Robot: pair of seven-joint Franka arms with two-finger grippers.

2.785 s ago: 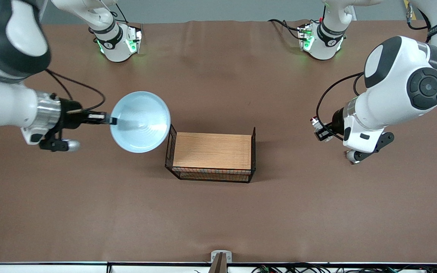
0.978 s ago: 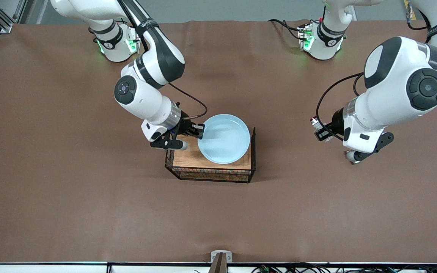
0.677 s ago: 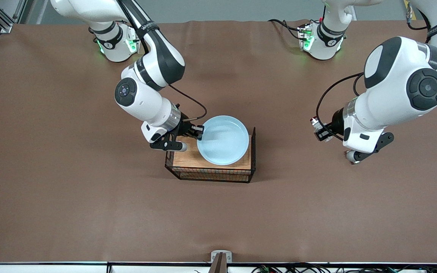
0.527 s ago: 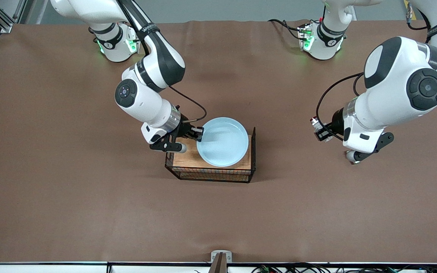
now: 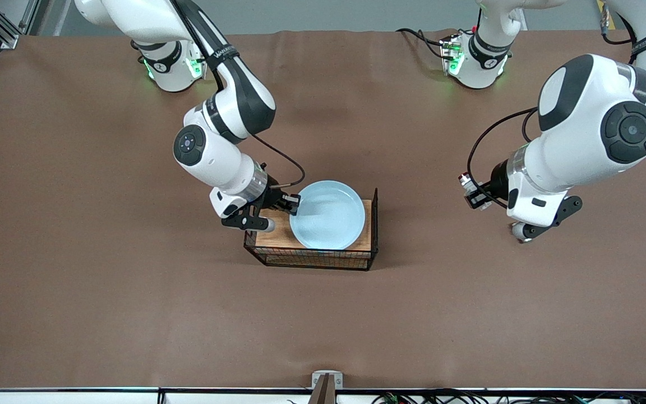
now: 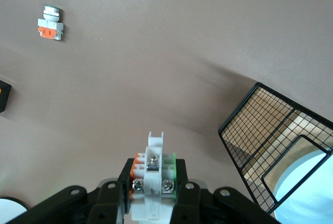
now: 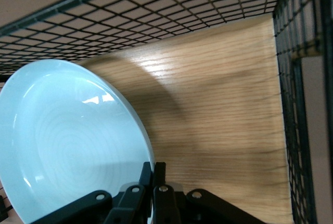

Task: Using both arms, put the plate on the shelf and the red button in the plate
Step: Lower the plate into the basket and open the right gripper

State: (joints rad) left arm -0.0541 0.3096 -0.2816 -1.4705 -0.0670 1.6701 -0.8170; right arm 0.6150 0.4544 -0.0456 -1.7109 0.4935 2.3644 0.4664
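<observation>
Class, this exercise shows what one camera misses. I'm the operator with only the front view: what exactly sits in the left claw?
Observer: The left wrist view shows the left claw shut on the red button, screw terminals facing the camera.
Operator: Anything lying near it?
Observer: Yes, a white switch part with an orange block lies on the table, outside your frame.
Operator: And the plate?
Observer: In the right wrist view, the right claw pinches the plate by its rim; its shadow falls on the basket floor.
</observation>
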